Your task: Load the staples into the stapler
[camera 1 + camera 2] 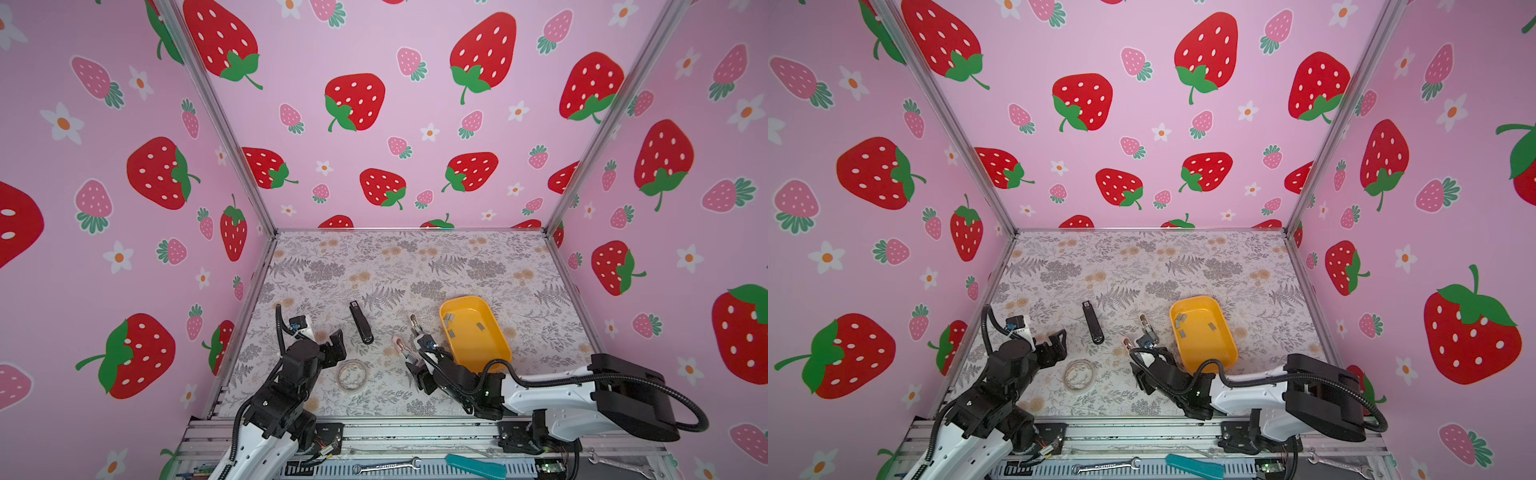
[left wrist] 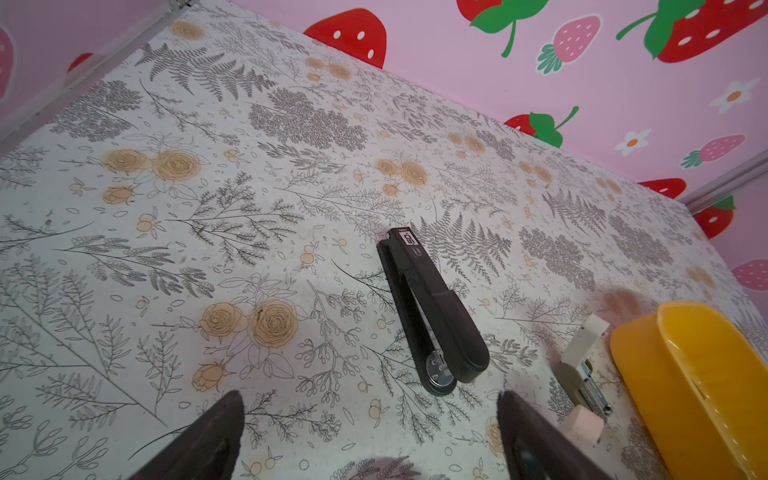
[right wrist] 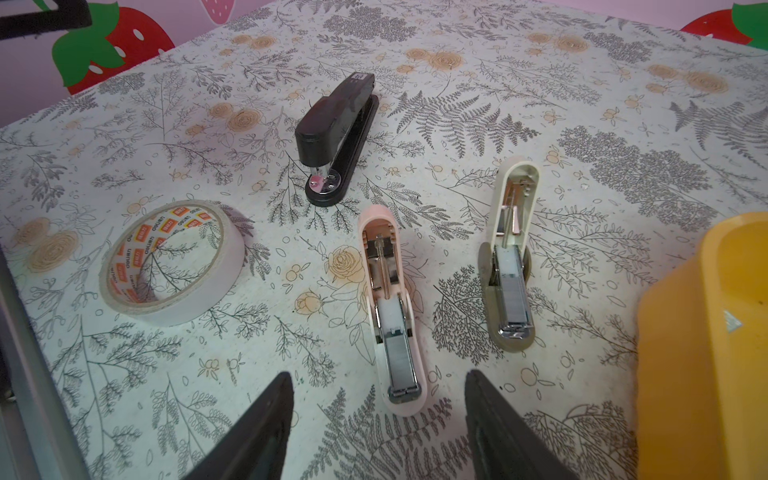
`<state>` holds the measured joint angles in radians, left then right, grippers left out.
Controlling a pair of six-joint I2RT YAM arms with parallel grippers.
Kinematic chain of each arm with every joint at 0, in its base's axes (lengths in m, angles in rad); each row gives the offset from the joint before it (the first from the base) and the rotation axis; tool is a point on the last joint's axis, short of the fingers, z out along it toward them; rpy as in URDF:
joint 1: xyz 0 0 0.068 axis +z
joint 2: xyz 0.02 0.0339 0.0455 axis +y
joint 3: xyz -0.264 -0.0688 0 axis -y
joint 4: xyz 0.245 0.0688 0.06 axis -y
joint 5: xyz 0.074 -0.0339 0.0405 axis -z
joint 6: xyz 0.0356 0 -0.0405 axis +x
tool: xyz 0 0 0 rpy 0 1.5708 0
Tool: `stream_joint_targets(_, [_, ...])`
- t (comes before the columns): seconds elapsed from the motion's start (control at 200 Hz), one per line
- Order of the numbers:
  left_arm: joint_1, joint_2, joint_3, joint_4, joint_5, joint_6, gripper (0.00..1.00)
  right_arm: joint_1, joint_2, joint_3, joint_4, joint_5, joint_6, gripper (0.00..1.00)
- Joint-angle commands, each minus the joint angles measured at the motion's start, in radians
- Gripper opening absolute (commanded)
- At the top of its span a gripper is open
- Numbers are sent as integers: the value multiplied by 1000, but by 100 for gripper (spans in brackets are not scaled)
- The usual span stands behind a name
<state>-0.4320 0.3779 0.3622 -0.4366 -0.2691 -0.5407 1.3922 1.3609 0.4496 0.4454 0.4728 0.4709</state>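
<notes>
In both top views the staples [image 1: 449,319] [image 1: 1180,319] lie as a few grey strips on the floor of the yellow tray [image 1: 457,300] [image 1: 1187,300]. The tray is at 3 o'clock from the black stapler [image 1: 360,322] [image 1: 1092,322], so it is on my right arm's side. The tape roll [image 1: 352,375] [image 1: 1078,375] is at 6 o'clock from that stapler. The pink stapler [image 1: 400,345] and the cream stapler [image 1: 415,324] sit between the black one and the tray, just beside my right wrist. My left jaws wait at 8 o'clock from the black stapler, apart from it.

In the left wrist view my left jaws are released, wide and empty. The black stapler [image 2: 432,311] lies closed on the bench [image 2: 166,249] just ahead of them. I think they wait here so they can steady a stapler when needed.

In the right wrist view my right jaws are also released and hold nothing. The pink stapler [image 3: 395,307] is just ahead of them and the cream stapler [image 3: 509,257] beside it. Both are hinged open so that the channel faces up for loading. Each channel shows grey metal, but I cannot tell whether that is a loaded strip. One staple strip [image 3: 731,322] shows in the tray [image 3: 685,291]. My judgement is that I must next reach there.
</notes>
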Motion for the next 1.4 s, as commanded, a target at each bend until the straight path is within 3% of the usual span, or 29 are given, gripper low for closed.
stream_joint_targets(0.0, [-4,71,73,96,118,22,93,4,15,-3,-18,22,9,67])
stream_joint_targets(0.125, [-39,165,120,159,174,13,91,4,47,24,-46,24,9,67])
stream_joint_targets(0.28, [-140,278,167,243,144,13,91,4,104,41,-48,-5,-2,67])
stream_joint_targets(0.535, [-319,490,246,391,76,7,91,2,215,67,-43,47,3,66])
stream_joint_targets(0.81, [-319,620,266,448,79,-54,92,-41,274,74,-14,12,-5,66])
stream_joint_targets(1.06, [-317,725,306,461,96,-64,92,-46,256,31,35,-14,-22,54])
stream_joint_targets(1.395, [-290,875,305,558,157,-104,87,-46,283,36,49,-22,-29,49])
